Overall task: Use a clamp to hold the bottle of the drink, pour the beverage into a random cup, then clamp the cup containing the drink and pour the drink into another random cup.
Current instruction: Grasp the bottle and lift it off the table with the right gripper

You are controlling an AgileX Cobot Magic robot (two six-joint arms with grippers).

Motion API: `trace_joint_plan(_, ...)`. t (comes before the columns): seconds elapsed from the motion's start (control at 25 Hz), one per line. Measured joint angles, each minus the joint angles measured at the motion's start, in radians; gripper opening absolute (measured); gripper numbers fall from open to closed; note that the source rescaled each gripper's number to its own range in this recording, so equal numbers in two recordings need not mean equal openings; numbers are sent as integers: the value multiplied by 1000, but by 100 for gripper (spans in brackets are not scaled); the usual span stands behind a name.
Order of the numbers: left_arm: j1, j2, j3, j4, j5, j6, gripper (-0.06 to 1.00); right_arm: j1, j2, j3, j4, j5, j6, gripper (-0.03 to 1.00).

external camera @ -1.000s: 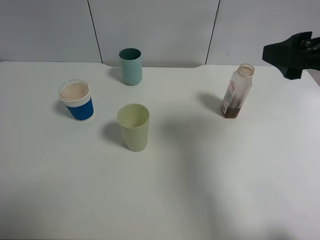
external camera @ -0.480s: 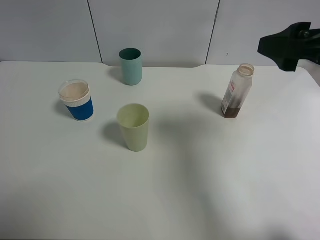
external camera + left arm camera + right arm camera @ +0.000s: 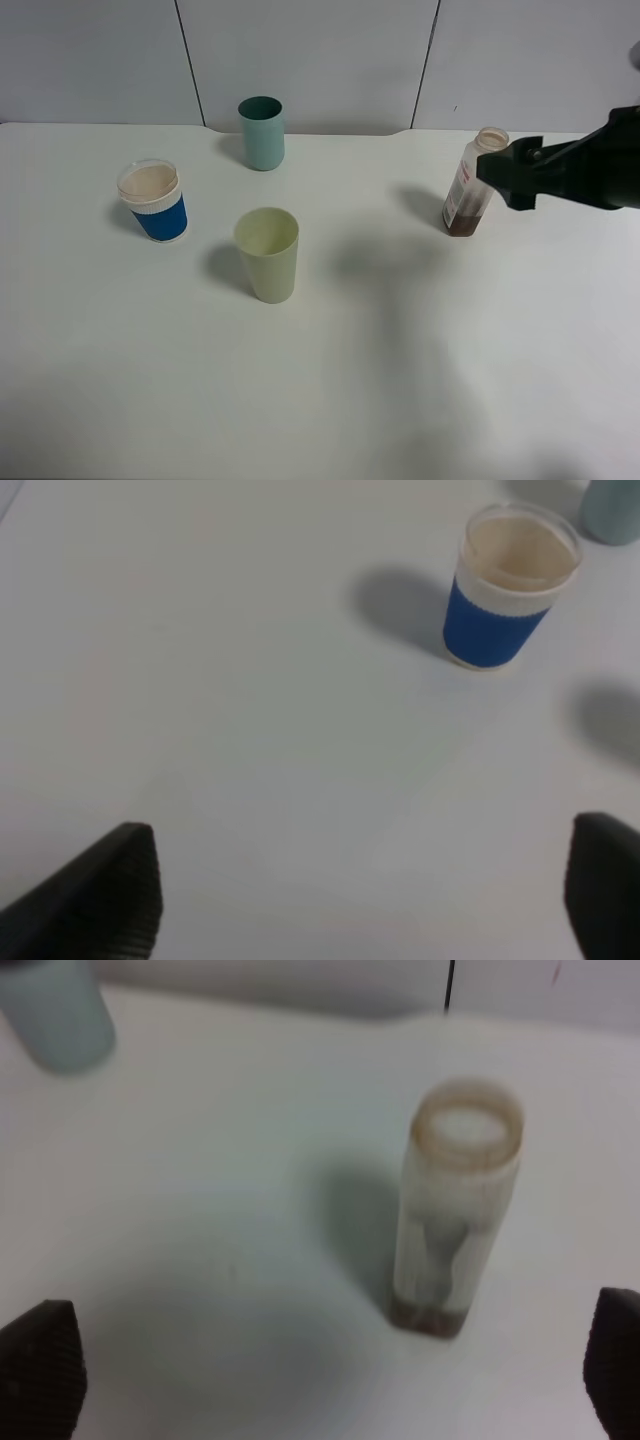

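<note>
Exterior high view shows the bottle (image 3: 472, 185) standing upright and uncapped on the white table (image 3: 400, 380), on the right side toward the far edge, with a thin layer of brown drink at its bottom; the right gripper (image 3: 503, 178) reaches in from the right edge at the bottle's height, its black tip overlapping the bottle's right side in this view; right wrist view shows its fingers (image 3: 40, 1375) spread wide, one at each lower corner, with the bottle ahead of them and untouched, nothing held; three cups stand well apart on the left half of the table: a teal cup (image 3: 261, 132) near the far edge, a blue-sleeved cup (image 3: 153, 201) with a clear rim and a tan inside at the far left, and a pale green cup (image 3: 267, 254) nearer the middle; left wrist view shows the left gripper (image 3: 360, 890) with its fingers likewise spread wide over bare table, empty, the blue-sleeved cup ahead of it
</note>
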Motion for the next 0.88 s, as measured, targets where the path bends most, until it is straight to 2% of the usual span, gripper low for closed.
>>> trace_joint_plan(0.32, 0, 0, 0, 0, 0, 0, 88, 0, 182, 3, -1, -41, 4, 100)
trace_joint_plan(0.88, 0, 0, 0, 0, 0, 0, 88, 0, 193, 3, -4, -40, -58, 100)
